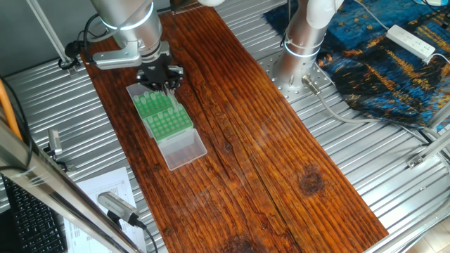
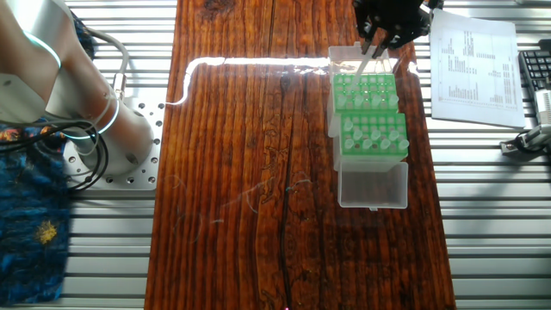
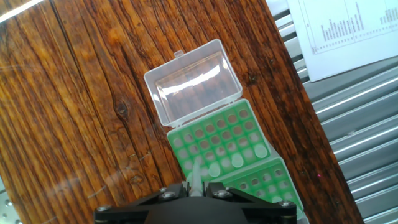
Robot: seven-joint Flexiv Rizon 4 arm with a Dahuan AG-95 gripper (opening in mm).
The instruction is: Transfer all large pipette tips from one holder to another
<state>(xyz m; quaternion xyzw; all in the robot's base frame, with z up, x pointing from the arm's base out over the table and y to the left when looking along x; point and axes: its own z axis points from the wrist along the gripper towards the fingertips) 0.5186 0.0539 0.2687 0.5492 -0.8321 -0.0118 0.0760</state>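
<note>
— Where are we? Our gripper [image 3: 194, 186] hangs over the 2 green racks [image 2: 368, 116], jaws clamped on 1 tip [image 3: 194, 173].
— And the other tips [image 3: 235, 160] stand in both racks.

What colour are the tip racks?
Green racks, clearest in the other fixed view.

The hand [image 1: 166, 86] hangs over the green rack's [image 1: 163, 116] far end.

The printed sheet [image 2: 476, 65] carries text, seemingly tabular, too small to read.
</note>
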